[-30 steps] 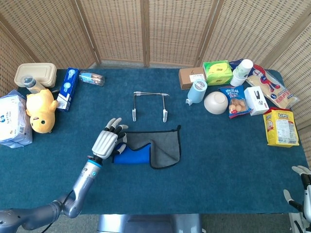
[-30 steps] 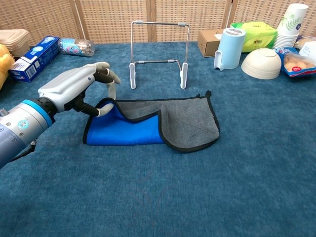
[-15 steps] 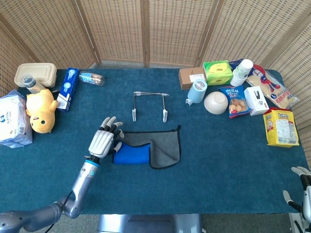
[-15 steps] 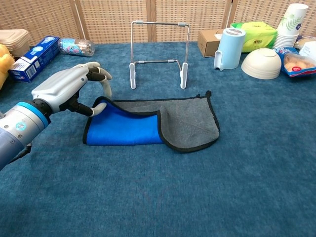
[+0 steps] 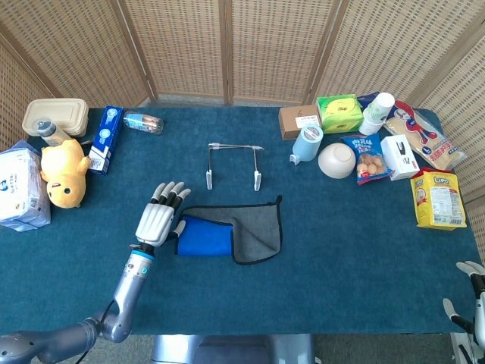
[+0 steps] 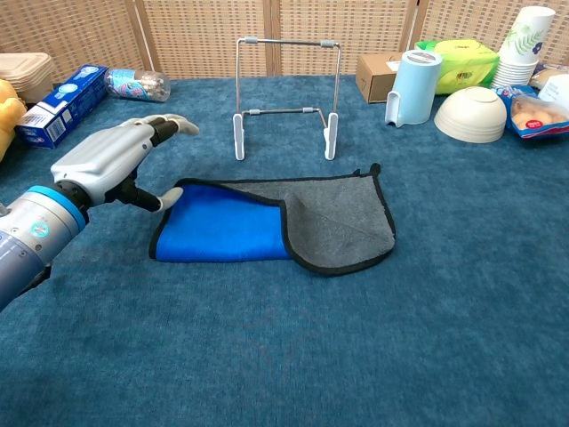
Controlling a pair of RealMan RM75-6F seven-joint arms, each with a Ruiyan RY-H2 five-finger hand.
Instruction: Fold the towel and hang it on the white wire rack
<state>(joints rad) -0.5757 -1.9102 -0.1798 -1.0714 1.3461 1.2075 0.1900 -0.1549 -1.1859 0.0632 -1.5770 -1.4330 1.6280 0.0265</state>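
The towel lies flat on the blue table, blue face showing on its left part, grey on the right, with a black hem. Just left of its left edge hovers my left hand, fingers spread and holding nothing; its thumb tip is close to the towel's far-left corner. The white wire rack stands upright behind the towel, with nothing hung on it. Only the fingers, thumb and part of the palm of my right hand show at the bottom right corner of the head view.
On the left are a yellow plush duck, a tissue pack, a blue box and a lidded container. On the right stand a pale blue jug, a white bowl and snack packets.
My left hand has let go of the towel's raised left corner and drawn back to the left, opening its fingers. The lifted blue flap has dropped flat.
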